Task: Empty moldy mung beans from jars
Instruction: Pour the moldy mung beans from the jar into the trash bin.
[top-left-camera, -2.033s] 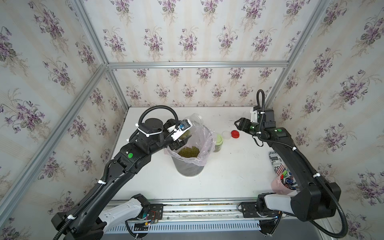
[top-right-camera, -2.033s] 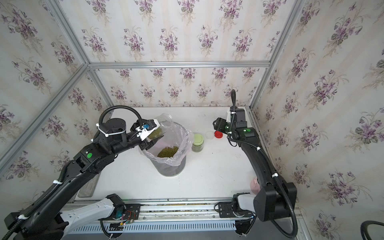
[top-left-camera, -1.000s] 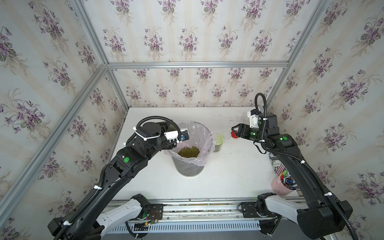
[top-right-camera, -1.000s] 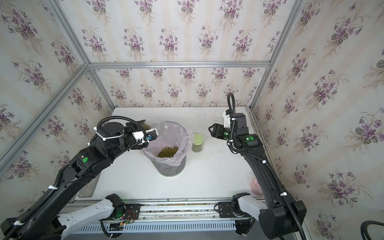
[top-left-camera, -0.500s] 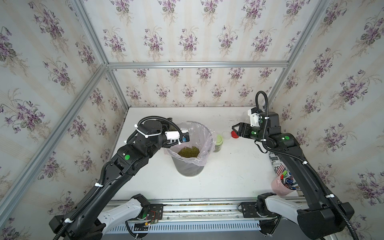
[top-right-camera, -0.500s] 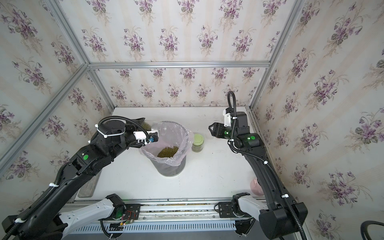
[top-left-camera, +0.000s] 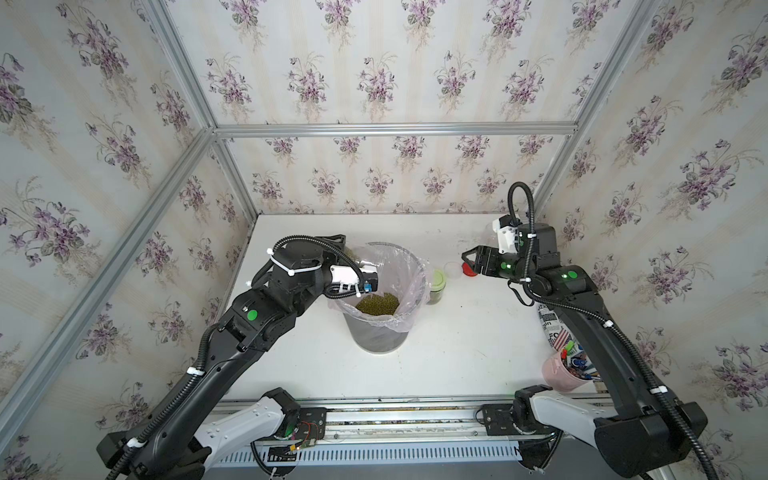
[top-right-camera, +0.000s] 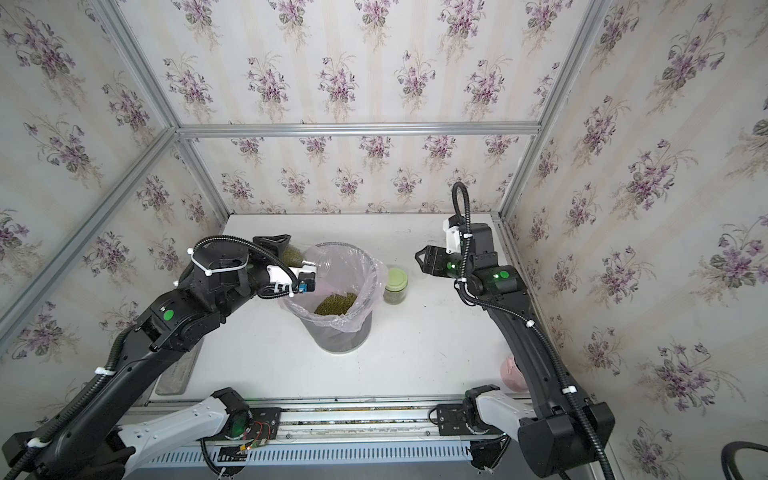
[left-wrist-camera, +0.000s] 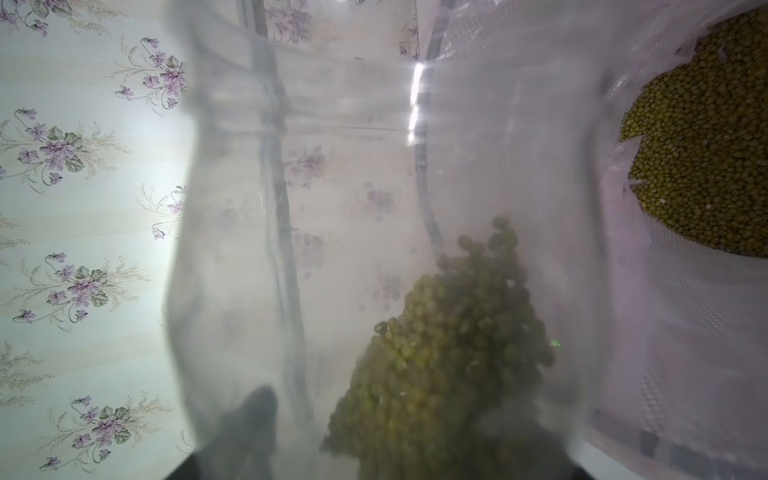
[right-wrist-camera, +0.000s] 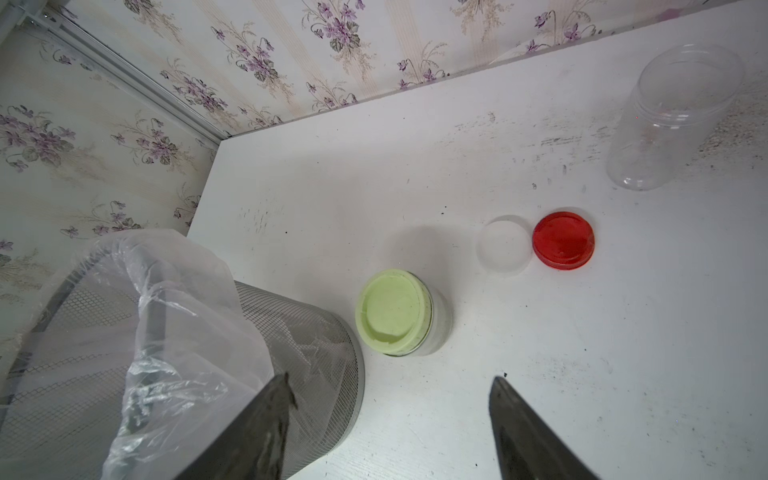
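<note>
A clear lidless jar (top-right-camera: 309, 259) lies on its side at the far-left rim of the bin (top-right-camera: 345, 340), mouth over the liner, and my left gripper (top-right-camera: 291, 253) is shut on it. Moldy mung beans (left-wrist-camera: 449, 332) sit heaped inside this jar in the left wrist view. More beans (top-left-camera: 377, 302) lie piled in the bin. A green-lidded jar (right-wrist-camera: 395, 316) stands upright beside the bin. A white lid (right-wrist-camera: 504, 243) and a red lid (right-wrist-camera: 563, 240) lie on the table, with an empty clear jar (right-wrist-camera: 673, 116) further off. My right gripper (right-wrist-camera: 386, 399) hangs open above the table near the green-lidded jar, holding nothing.
The bin is grey mesh with a pinkish plastic liner (top-left-camera: 411, 266). A printed can (top-left-camera: 550, 324) and a pink cup of pens (top-left-camera: 565, 370) stand at the table's right edge. A grey tray (top-right-camera: 176, 370) lies at the left edge. Papered walls close in three sides.
My left arm has turned its wrist and drawn the jar from above the bin back to the far-left rim. My right gripper has shifted slightly towards the lids, still open.
</note>
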